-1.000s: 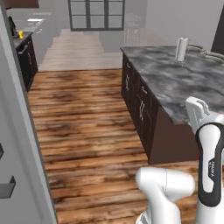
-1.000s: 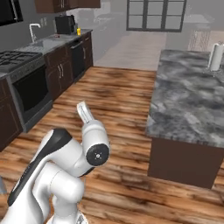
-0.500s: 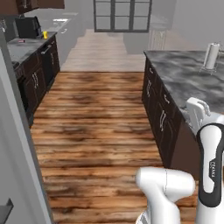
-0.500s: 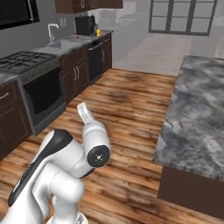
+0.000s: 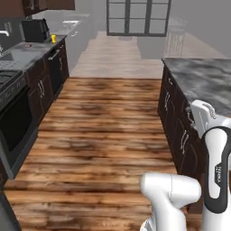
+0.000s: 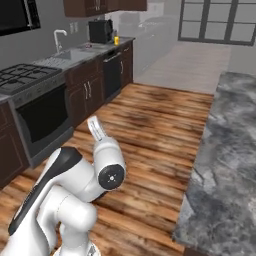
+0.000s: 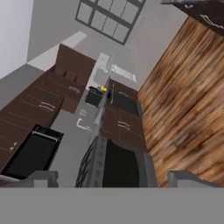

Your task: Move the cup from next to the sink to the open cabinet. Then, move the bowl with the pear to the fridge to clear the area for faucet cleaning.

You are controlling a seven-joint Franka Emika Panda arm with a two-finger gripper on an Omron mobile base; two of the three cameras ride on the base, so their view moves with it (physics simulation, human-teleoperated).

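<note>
The cup (image 5: 53,39) is a small yellow tumbler on the far end of the wall counter, beside the black coffee machine (image 5: 35,30). It shows again as the cup (image 6: 116,40) and the cup (image 7: 103,89). The faucet (image 6: 59,37) stands behind the sink (image 6: 53,62), between the cup and the stove. My gripper (image 7: 114,179) is open, high above the floor and far from the counter, with nothing between its fingertips (image 7: 43,177). A grey sliver of the fridge (image 5: 5,211) sits in the lower left corner. The bowl is out of view. I cannot tell which wall cabinet (image 7: 65,81) is the open cabinet.
A black gas stove (image 6: 22,75) with an oven below sits on the near part of the wall counter. A dark marbled island (image 6: 227,160) runs along the right. Wooden floor (image 5: 103,131) lies open between them. My folded arm (image 5: 216,171) rises in front of the cameras.
The whole picture has shifted: the base has moved, bringing the wall counter, stove and cup closer and sliding the fridge out to the left. The arm holds the same pose.
</note>
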